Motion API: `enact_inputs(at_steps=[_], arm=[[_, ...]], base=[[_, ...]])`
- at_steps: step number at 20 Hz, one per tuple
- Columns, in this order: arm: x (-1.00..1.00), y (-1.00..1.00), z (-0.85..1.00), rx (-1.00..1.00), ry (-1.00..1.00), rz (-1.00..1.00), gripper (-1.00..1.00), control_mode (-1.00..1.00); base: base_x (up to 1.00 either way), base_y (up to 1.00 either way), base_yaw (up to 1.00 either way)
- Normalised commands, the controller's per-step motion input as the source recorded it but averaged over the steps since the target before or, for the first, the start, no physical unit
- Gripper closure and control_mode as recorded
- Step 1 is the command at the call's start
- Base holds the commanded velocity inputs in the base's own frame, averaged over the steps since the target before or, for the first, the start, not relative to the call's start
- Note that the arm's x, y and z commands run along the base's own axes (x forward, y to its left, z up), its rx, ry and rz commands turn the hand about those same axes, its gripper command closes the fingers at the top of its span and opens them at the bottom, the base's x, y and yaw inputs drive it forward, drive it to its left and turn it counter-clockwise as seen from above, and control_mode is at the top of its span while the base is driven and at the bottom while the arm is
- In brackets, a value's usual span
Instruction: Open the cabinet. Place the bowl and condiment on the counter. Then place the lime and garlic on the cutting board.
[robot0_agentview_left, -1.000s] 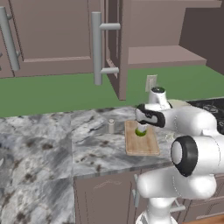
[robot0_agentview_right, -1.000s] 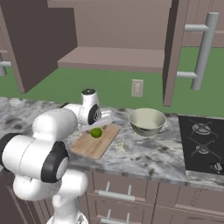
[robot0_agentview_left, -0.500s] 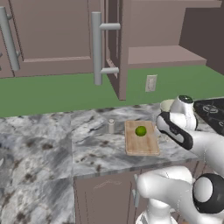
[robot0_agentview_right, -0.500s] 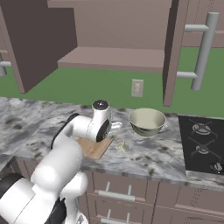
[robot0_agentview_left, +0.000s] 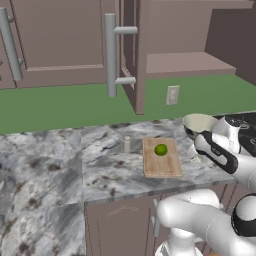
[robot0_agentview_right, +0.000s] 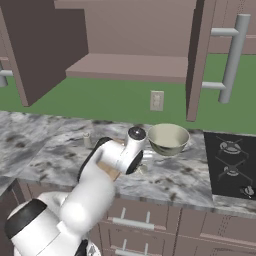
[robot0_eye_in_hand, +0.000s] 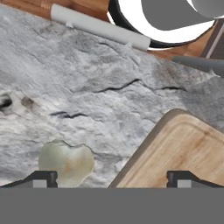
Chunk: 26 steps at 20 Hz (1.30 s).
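Note:
The wall cabinet (robot0_agentview_left: 55, 40) stands with both doors swung open. On the marble counter (robot0_eye_in_hand: 87, 87) lies the cutting board (robot0_agentview_left: 161, 159), and the lime (robot0_agentview_left: 160, 149) rests on its far half. The condiment shaker (robot0_agentview_left: 127, 144) stands just left of the board. The bowl (robot0_agentview_right: 168, 139) sits on the counter right of the board. My gripper (robot0_eye_in_hand: 112, 181) is open and low over the counter at the board's right edge (robot0_eye_in_hand: 179, 153). The whitish garlic (robot0_eye_in_hand: 66, 161) lies on the counter just inside one fingertip (robot0_eye_in_hand: 41, 178), untouched. In the right base view the garlic (robot0_agentview_right: 143, 169) shows below my hand.
A black cooktop (robot0_agentview_right: 232, 165) fills the counter's right end. A wall outlet (robot0_agentview_right: 156, 100) sits above the bowl. Base drawers with bar handles (robot0_agentview_right: 132, 224) run under the counter edge. The open right door (robot0_agentview_right: 200, 60) hangs above the bowl.
My hand has swung from above the lime to the right, off the board, and come down over the garlic. The lime stays on the board. The jaws remain wide.

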Motion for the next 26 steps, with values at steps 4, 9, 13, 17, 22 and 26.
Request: enact_inputs(at_steps=[4, 9, 13, 17, 22, 26], arm=[[0.31, -0.16, -0.09, 0.00, 0.02, 0.00, -1.00, -1.00], [0.16, -0.04, -0.21, 0.00, 0.03, 0.00, -1.00, -1.00], [0.16, -0.02, -0.36, 0.00, 0.07, 0.00, -1.00, -1.00], [0.16, -0.01, -0.36, 0.00, 0.06, 0.00, -1.00, -1.00], [0.03, -0.13, -0.28, 0.00, 0.01, 0.00, -1.00, -1.00], [0.07, -0.16, -0.26, 0.00, 0.00, 0.00, -1.00, -1.00]], base=[[0.00, 0.00, 0.00], [0.00, 0.00, 0.00], [0.00, 0.00, 0.00], [0.00, 0.00, 0.00], [0.00, 0.00, 0.00], [0.00, 0.00, 0.00]])
